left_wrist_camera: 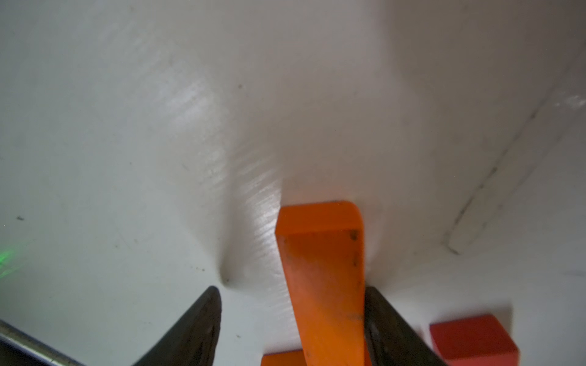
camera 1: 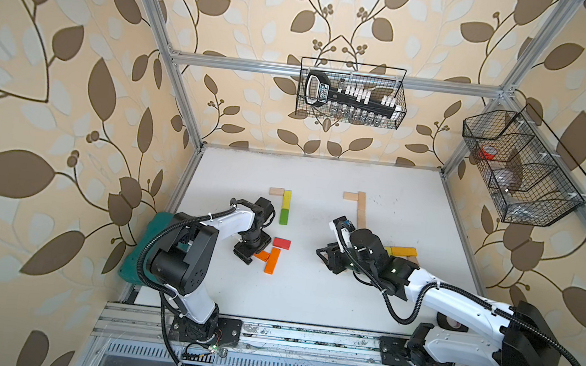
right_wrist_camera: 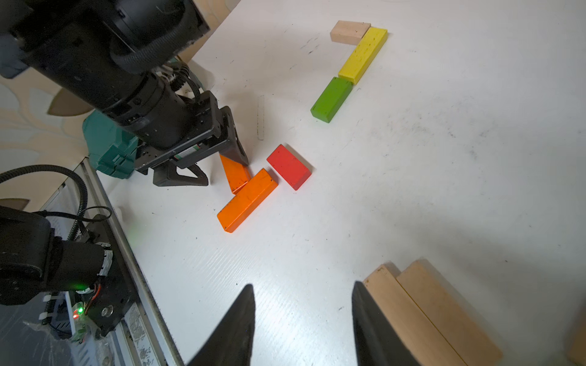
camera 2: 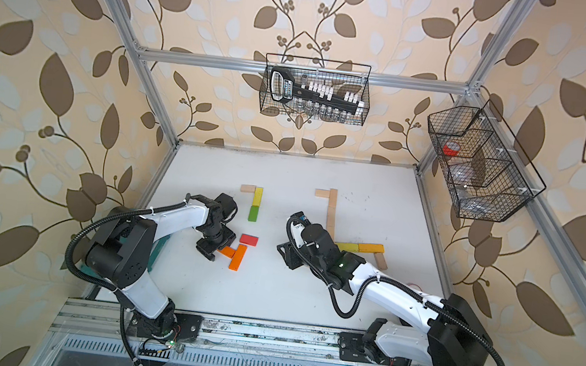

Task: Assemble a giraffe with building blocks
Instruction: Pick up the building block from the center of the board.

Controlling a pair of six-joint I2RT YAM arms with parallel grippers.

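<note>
- No word, brand or number can be read anywhere
- The black tool holder in the wire basket bears a white label, its print too small to read

Both top views are looking steeply down from high above the front edge, taking in the whole tabletop and the walls, and sharing nearly everything. The left wrist camera is hovering close over the tabletop, peering out between its jaws along the short orange block. The right wrist camera is looking low across the tabletop at that same block from farther off.
</note>
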